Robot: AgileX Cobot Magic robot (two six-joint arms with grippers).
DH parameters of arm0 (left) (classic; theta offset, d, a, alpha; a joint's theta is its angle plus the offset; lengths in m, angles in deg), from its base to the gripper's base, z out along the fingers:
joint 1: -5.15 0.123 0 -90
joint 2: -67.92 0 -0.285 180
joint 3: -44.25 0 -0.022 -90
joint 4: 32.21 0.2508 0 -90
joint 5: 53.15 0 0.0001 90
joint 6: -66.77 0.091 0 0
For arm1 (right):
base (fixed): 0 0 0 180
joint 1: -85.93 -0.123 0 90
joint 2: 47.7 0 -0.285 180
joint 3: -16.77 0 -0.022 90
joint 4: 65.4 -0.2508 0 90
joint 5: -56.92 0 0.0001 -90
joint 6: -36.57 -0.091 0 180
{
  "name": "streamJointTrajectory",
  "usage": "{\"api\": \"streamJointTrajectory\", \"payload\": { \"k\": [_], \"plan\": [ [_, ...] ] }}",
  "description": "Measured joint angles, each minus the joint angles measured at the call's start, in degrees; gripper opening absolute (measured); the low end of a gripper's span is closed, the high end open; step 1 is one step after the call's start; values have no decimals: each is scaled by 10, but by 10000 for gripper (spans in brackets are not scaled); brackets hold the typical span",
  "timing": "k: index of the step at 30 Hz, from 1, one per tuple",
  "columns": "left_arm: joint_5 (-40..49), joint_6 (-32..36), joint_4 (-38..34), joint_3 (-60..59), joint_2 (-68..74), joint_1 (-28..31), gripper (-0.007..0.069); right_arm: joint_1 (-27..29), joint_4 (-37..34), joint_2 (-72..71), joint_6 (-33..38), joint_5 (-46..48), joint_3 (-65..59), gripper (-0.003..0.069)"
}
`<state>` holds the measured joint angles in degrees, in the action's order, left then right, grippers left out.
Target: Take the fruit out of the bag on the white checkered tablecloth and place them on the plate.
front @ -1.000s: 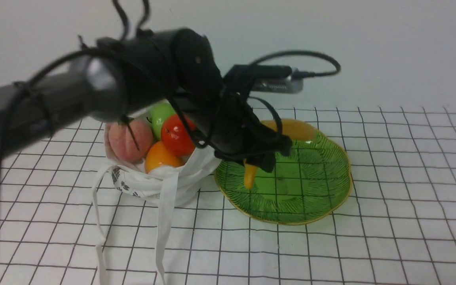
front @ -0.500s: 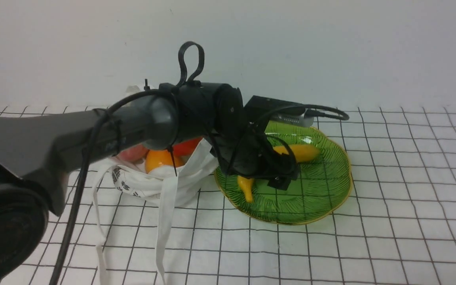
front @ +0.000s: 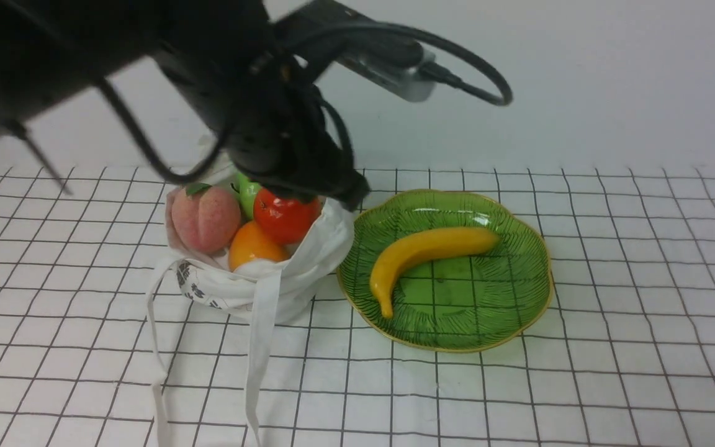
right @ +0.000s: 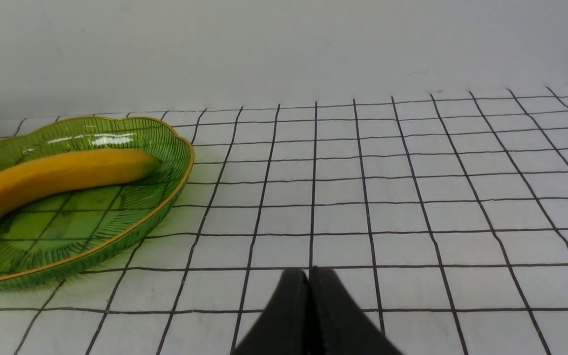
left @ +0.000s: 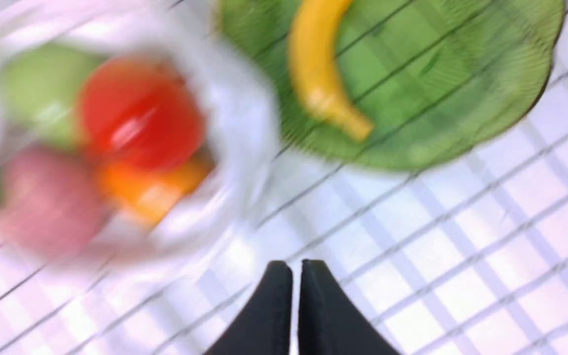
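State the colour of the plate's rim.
Gold; the plate shows it best in the right wrist view.

The left claw [left: 295, 266] has lifted from the plate [front: 522, 304] to over the bag [front: 311, 267], banana [front: 426, 250] released.

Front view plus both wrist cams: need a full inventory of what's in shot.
banana: 1, yellow, lying on the plate
plate: 1, translucent green with a gold rim, on the cloth right of the bag
bag: 1, white with a dark print, on the cloth, open at the top
peach: 1, pink, in the bag
green apple: 1, green, in the bag, mostly hidden
red apple: 1, red, in the bag
orange: 1, orange, in the bag, nearest the front
tablecloth: 1, white with a black grid, under everything
left end effector: 1, black, shut, empty, raised near the bag
right end effector: 1, black, shut, empty, low over bare cloth near the plate
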<state>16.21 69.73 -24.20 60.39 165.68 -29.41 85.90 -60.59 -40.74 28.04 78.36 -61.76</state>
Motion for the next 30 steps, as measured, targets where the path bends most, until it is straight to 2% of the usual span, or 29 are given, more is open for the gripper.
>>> {"api": "streamJointTrajectory", "payload": {
  "k": [7, 11, 13, 15, 19, 22, 23, 26, 30],
  "plan": [
    [18, -55, 59, -36, -154, 0, -8, 0, 0, 0, 0, 0, 0, -14],
    [19, -100, 61, -135, -265, 0, -8, 0, 0, 0, 0, 0, 0, -14],
    [-8, -128, 61, -218, -340, 0, -8, 0, 0, 0, 0, 0, 0, -14],
    [-46, -145, 61, -286, -401, 0, -8, 0, 0, 0, 0, 0, 0, -14],
    [-221, -214, 55, -523, -557, 0, -8, 0, 0, 0, 0, 0, 0, -14],
    [-308, -241, 55, -612, -614, 0, -8, 0, 0, 0, 0, 0, 0, -14],
    [-384, -254, 63, -678, -658, 0, -8, 0, 0, 0, 0, 0, 0, -14],
    [-488, -261, 80, -753, -698, 0, -8, 0, 0, 0, 0, 0, 0, -14],
    [-565, -262, 97, -811, -727, 0, -8, 0, 0, 0, 0, 0, 0, -14]
  ]
}}
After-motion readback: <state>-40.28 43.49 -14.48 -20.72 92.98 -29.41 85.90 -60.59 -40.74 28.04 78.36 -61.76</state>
